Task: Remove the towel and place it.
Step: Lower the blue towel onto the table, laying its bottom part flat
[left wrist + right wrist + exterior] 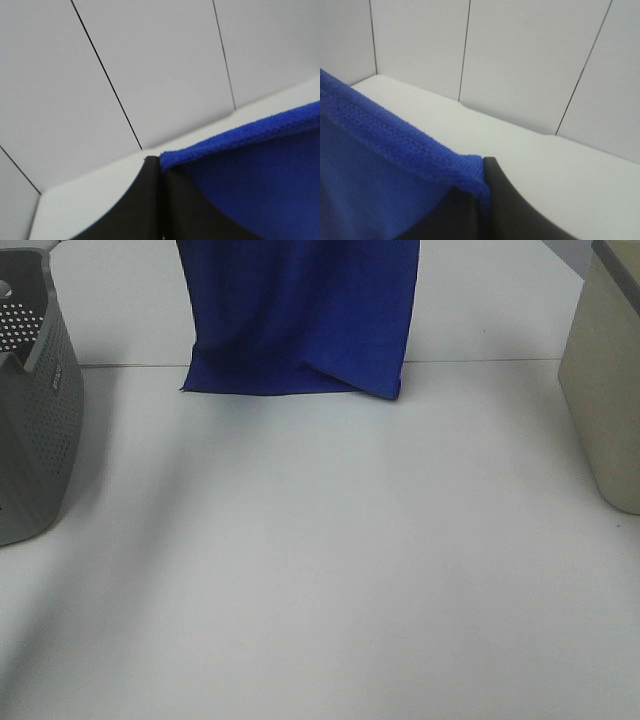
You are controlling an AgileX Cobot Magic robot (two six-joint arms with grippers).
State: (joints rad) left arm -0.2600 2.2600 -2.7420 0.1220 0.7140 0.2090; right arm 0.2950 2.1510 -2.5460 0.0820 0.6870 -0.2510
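Two top corners of the towel (300, 315), hanging at twelve o'clock, are clamped by the left gripper (160, 164) and right gripper (483, 172).

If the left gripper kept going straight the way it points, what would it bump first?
Probably the white wall behind, past the towel corner that the left gripper pinches; how far off is unclear.
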